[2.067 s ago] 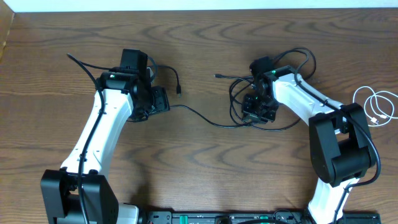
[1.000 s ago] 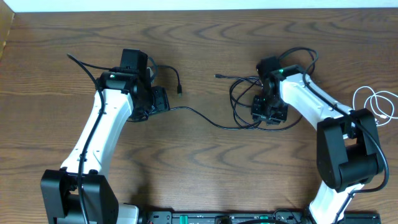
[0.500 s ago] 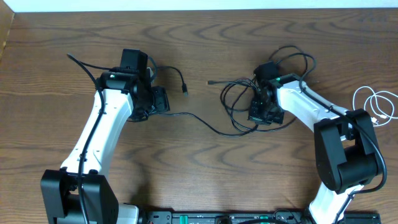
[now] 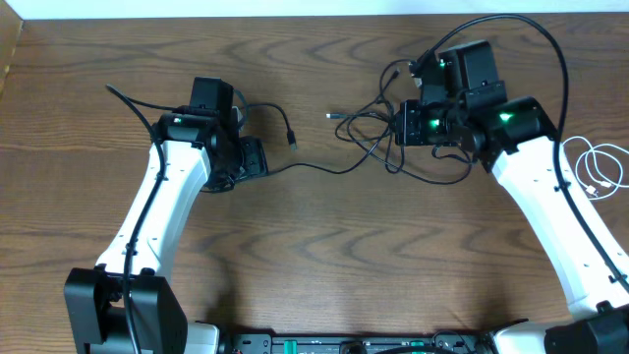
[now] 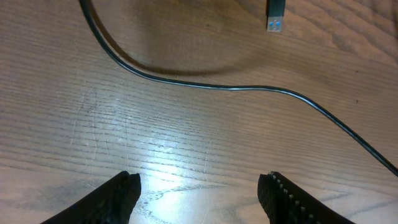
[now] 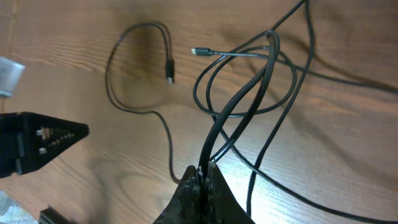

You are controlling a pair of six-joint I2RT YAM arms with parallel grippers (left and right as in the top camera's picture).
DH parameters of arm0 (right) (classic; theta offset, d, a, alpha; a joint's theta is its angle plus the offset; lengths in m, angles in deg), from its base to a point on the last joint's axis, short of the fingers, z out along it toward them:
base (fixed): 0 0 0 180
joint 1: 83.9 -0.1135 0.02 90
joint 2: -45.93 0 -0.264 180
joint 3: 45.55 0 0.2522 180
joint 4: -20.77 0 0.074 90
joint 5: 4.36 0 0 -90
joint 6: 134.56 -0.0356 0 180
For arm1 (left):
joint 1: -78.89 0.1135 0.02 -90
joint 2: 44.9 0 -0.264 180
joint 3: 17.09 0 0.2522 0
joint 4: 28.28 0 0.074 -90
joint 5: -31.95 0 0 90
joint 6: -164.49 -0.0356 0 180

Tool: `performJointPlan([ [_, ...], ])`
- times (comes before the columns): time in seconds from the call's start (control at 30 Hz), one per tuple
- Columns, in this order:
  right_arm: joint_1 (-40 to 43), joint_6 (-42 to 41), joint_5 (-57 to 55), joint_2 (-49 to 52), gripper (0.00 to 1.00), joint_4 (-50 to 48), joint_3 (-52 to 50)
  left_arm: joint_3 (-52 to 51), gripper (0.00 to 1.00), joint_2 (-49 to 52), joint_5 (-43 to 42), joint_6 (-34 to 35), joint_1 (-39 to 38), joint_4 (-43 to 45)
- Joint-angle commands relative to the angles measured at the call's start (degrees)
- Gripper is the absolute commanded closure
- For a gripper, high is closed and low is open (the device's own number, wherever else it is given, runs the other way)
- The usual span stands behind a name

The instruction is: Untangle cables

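Brown wood desk point(image 4: 324, 285) lies under both arms. My right jaws are clamped on strands of the black cable point(image 6: 210, 154), whose loops spill just beyond them. My left jaws stand open, with that cable crossing just ahead. The white cable point(image 4: 595, 167) lies coiled well apart, far right.

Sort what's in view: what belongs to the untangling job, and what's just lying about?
Job: black cable, pinched in the right gripper.
Not the job: white cable, apart at the right edge; arm wiring; equipment strip at bottom edge.
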Motion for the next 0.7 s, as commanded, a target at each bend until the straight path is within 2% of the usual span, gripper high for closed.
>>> performJointPlan([
  [0.0,0.02,1.81,1.29,-0.15,0.99,-0.55,0.39,0.52,0.34,-0.83,-0.48,0.07,0.17,-0.22],
  [0.13,0.02,1.86,2.47,-0.13,0.99,-1.88,0.39,0.52,0.34,-0.83,-1.31,0.11,0.17,-0.17],
  [0.3,0.02,1.64,9.16,-0.13,0.99,-8.15,0.39,0.52,0.34,-0.83,-11.19,0.07,0.17,2.08],
  [0.47,0.02,-3.98,9.25,-0.13,0.99,-9.84,0.37,0.52,0.34,-0.83,-21.05,0.09,-0.37,5.35],
  [0.6,-0.15,-8.63,9.27,-0.13,0.99,-9.05,0.37,0.52,0.34,-0.83,-22.18,0.57,-2.43,7.32],
  [0.67,-0.55,-10.05,9.29,-0.13,0.99,-9.14,0.37,0.52,0.34,-0.74,-22.18,3.17,-3.45,8.15],
])
